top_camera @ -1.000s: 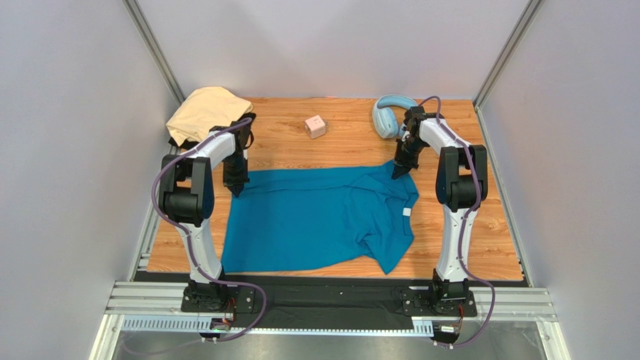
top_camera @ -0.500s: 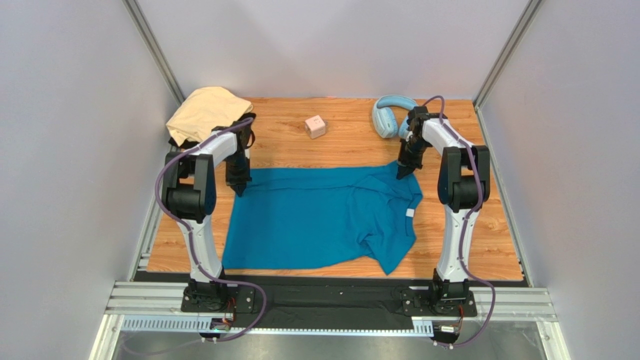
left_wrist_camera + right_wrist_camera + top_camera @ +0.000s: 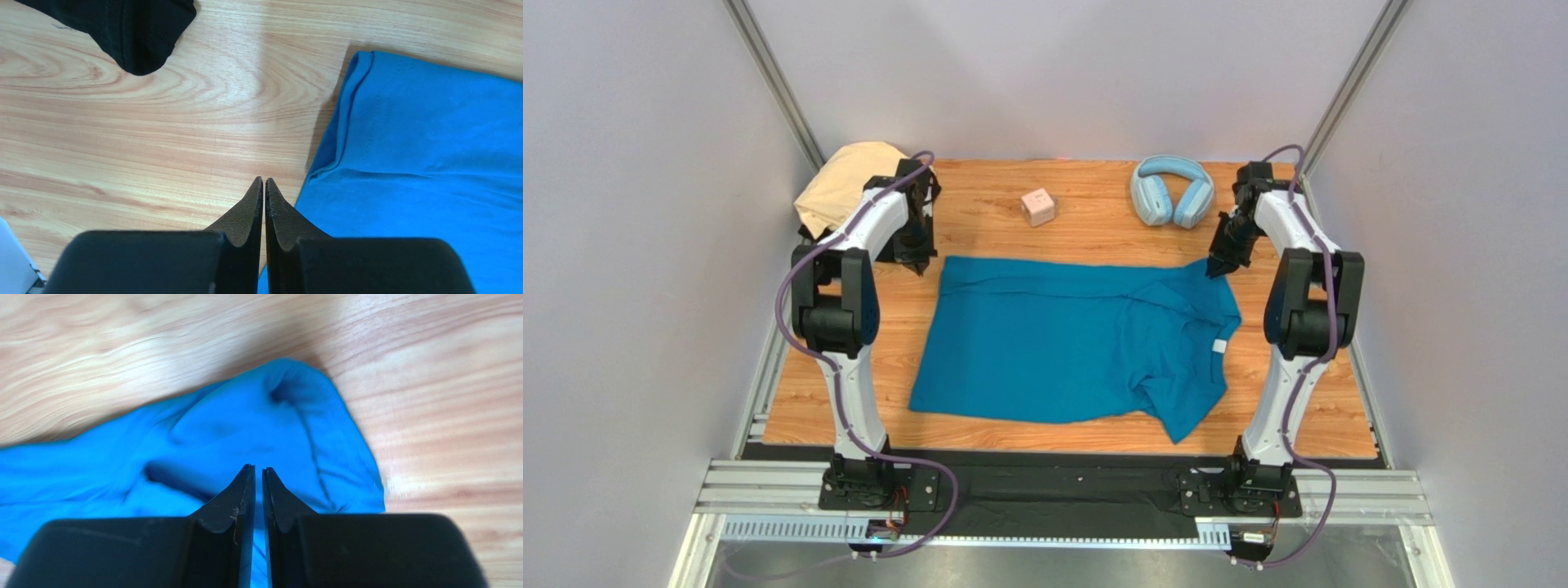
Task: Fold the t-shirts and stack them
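Three t-shirts are in sight, two already folded and stacked, so the task looks to be well under way. The wooden surface [image 3: 1087,233] carries the teal-blue t-shirt [image 3: 1063,343] spread across its middle, hem toward the left arm and collar toward the right, mostly flat but rumpled at the near right sleeve. The pale tan t-shirt [image 3: 836,178] lies folded in the far left corner, with a bit of the black t-shirt [image 3: 132,27] showing under it. Light-blue headphones [image 3: 1171,192] and a small pink cube [image 3: 1038,206] sit along the far edge, apart from the cloth.

The left claw [image 3: 264,182] hangs over bare wood just beside the teal hem corner, tips all but touching, grasping nothing. The right claw [image 3: 258,471] hovers above the far right sleeve, parted by a narrow crack, with no cloth pinched.

Laying the teal shirt flat seems the step in hand. The next move probably calls for smoothing that near sleeve, then wider claws pinching matching edges for a first fold.
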Controlling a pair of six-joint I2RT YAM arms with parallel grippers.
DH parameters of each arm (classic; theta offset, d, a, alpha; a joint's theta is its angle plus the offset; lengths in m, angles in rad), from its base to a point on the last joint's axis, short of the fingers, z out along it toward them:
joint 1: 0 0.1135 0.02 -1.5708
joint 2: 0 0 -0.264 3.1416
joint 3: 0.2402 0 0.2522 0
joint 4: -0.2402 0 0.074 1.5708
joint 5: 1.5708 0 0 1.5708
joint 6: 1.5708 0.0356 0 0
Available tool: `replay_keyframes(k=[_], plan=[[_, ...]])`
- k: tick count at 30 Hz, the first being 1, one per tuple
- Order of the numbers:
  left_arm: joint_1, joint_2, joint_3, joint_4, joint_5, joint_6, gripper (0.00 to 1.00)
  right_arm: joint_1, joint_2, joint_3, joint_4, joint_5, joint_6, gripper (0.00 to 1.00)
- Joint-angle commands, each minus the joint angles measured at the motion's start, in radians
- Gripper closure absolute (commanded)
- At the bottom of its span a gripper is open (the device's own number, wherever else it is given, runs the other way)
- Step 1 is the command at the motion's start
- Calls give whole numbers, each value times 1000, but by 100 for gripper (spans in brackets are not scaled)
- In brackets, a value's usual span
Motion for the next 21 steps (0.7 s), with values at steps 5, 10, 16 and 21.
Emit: replay_keyframes(k=[5, 10, 16, 21], plan=[[-52, -253, -175, 15, 142, 8, 91, 68, -407, -197, 29, -23, -13, 81], [-111, -350, -432, 107, 238, -42, 89, 173, -456, -361, -34, -15, -24, 81], [-178, -310, -522, 156, 262, -86, 89, 285, -442, -490, -14, -16, 27, 81], [-187, -232, -496, 159, 268, -90, 100, 333, -344, -500, -5, -7, 33, 83]])
